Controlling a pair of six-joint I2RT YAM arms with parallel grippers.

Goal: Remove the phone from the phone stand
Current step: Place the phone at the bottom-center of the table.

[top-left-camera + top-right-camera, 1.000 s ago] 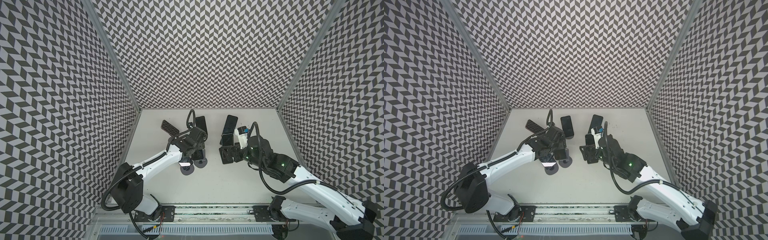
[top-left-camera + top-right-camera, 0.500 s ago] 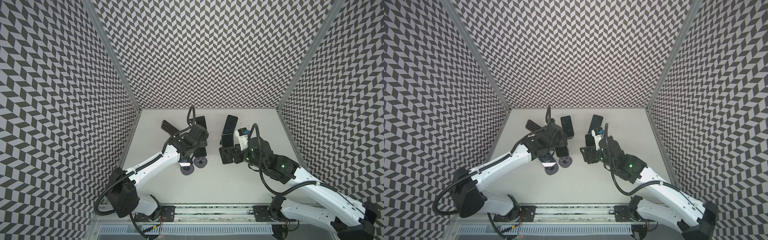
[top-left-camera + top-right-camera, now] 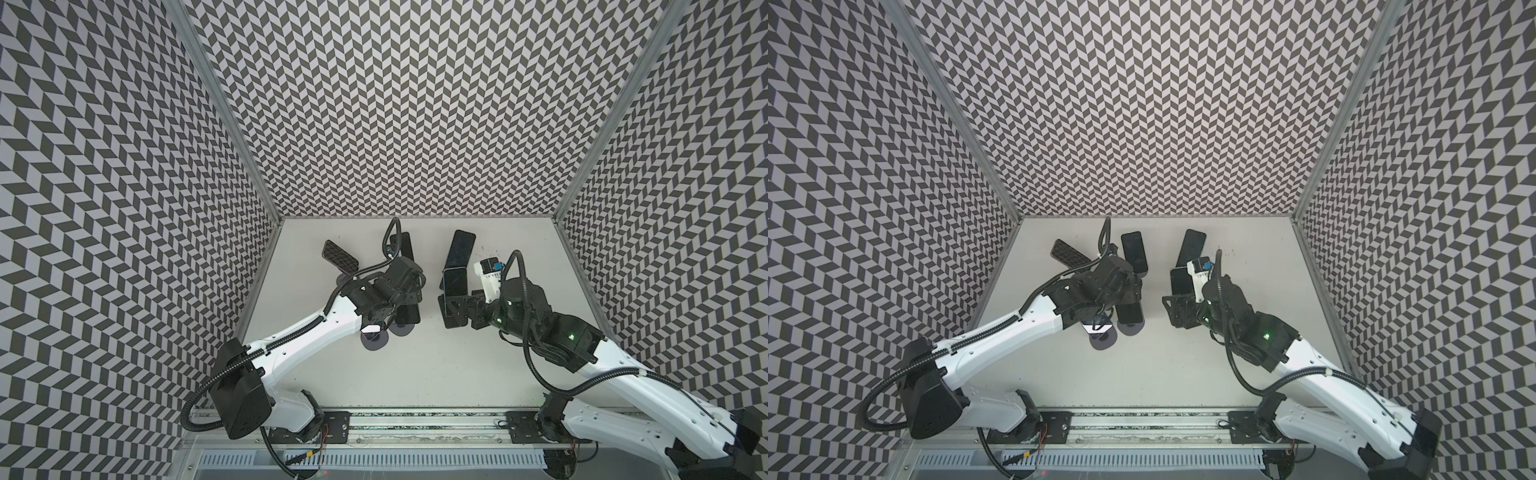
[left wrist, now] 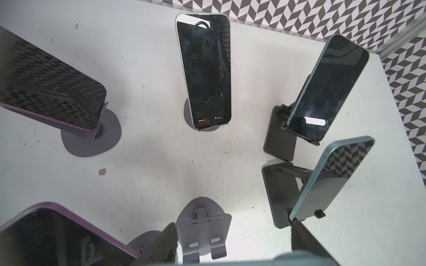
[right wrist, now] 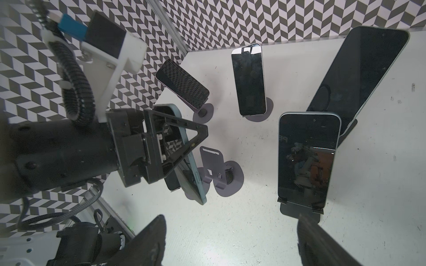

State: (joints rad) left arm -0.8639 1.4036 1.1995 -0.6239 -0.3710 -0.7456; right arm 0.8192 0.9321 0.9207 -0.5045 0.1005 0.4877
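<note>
My left gripper (image 4: 232, 248) is shut on a teal-edged phone (image 5: 186, 159), held across its jaws above the table. Only that phone's edge (image 4: 299, 259) shows in the left wrist view. Right below it stands an empty grey phone stand (image 4: 202, 232), also visible as the stand (image 5: 212, 161) in the right wrist view. In a top view the held phone (image 3: 1129, 313) hangs under the left gripper (image 3: 1125, 291). My right gripper (image 5: 232, 248) is open over bare table. It sits just in front of a dark phone (image 5: 306, 161) resting on a black stand (image 5: 299, 210).
More phones sit on stands around: a purple one (image 4: 50, 92), a white one (image 4: 205, 71), a teal one (image 4: 327, 92) on a black stand, and a purple one (image 4: 46, 237) close beside the left fingers. Patterned walls close in three sides.
The left arm's lower links have swung a little to the left while its gripper keeps the phone over the grey stands. The right arm has hardly moved.
</note>
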